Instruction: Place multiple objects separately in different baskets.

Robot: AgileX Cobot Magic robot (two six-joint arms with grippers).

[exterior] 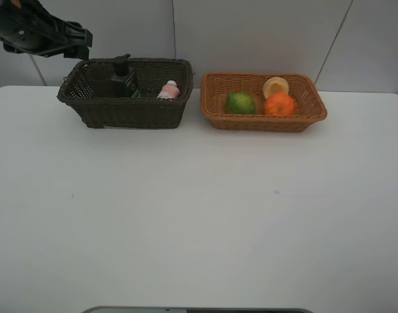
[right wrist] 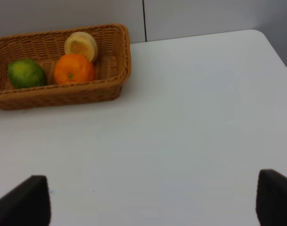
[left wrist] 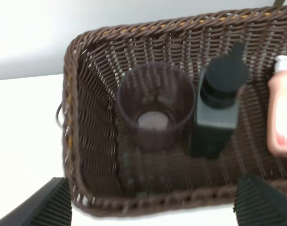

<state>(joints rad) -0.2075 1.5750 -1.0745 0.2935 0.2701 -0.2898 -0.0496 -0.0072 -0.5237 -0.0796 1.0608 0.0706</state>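
The dark brown basket [exterior: 134,114] stands at the back left. It holds a dark green pump bottle [exterior: 124,79], a pink white-capped bottle [exterior: 168,90] and a translucent mauve cup [left wrist: 155,106], the pump bottle and cup upright. My left gripper [left wrist: 153,209] hovers open above this basket's near rim, holding nothing; its arm [exterior: 36,29] shows at the top left. To the right, the light tan basket [exterior: 264,122] contains a green citrus [exterior: 240,102], an orange [exterior: 279,104] and a yellowish round fruit [exterior: 275,86]. My right gripper [right wrist: 150,202] is open over bare table, well short of the tan basket [right wrist: 63,94].
The white table [exterior: 199,215] spreads in front of both baskets. A grey panelled wall [exterior: 251,32] rises directly behind them. The table's right edge [right wrist: 275,47] lies beyond the tan basket.
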